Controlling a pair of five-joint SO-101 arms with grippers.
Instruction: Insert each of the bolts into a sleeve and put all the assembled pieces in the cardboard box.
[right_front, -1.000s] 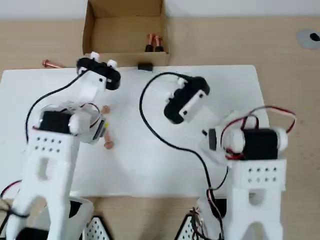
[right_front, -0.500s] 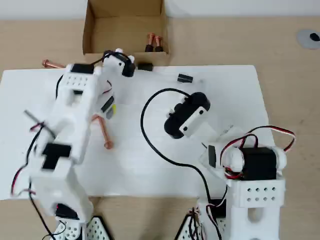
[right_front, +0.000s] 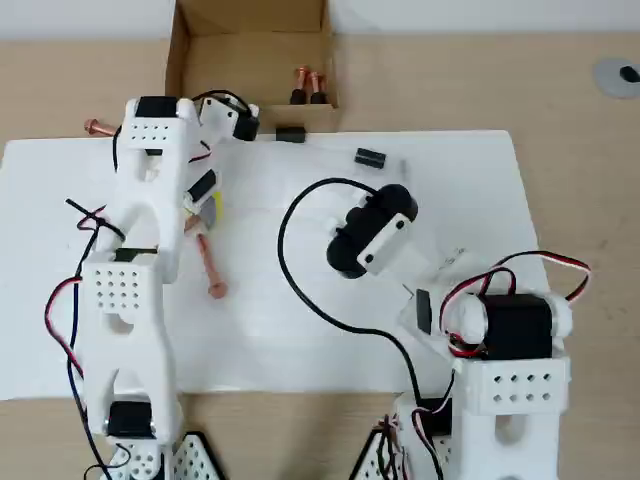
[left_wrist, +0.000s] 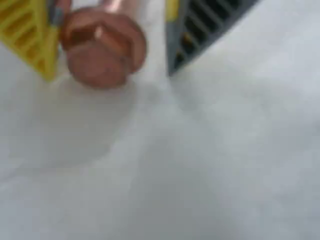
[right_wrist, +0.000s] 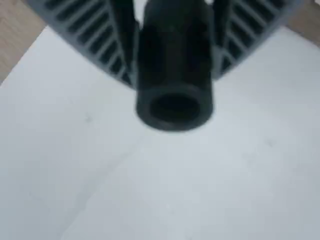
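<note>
My left gripper (left_wrist: 110, 72) is down on the white paper sheet (left_wrist: 225, 165). It is partly open and straddles a copper-coloured hex-head metal bolt (left_wrist: 102, 47). The yellow finger (left_wrist: 30, 30) touches the bolt's head, and I can see a strip of paper between the head and the dark finger (left_wrist: 200, 25). From above, that bolt (right_front: 210, 268) lies flat on the sheet, poking out from under the gripper.

My right gripper (right_wrist: 174, 77) is closed on a short black cylindrical sleeve (right_wrist: 175, 95). Both fingers pinch it, and its open bore faces out past the tips, over the paper.

Beyond the right gripper, another black sleeve (right_front: 370, 157) lies on the sheet. A third sleeve (right_front: 290, 133) sits at the sheet's far edge, just outside the brown cardboard box (right_front: 240, 60). In the box, two sleeved bolts (right_front: 308, 85) lie side by side. One more copper bolt (right_front: 100, 127) lies off the sheet on the wooden desk (right_front: 580, 200), beyond the left gripper.
</note>
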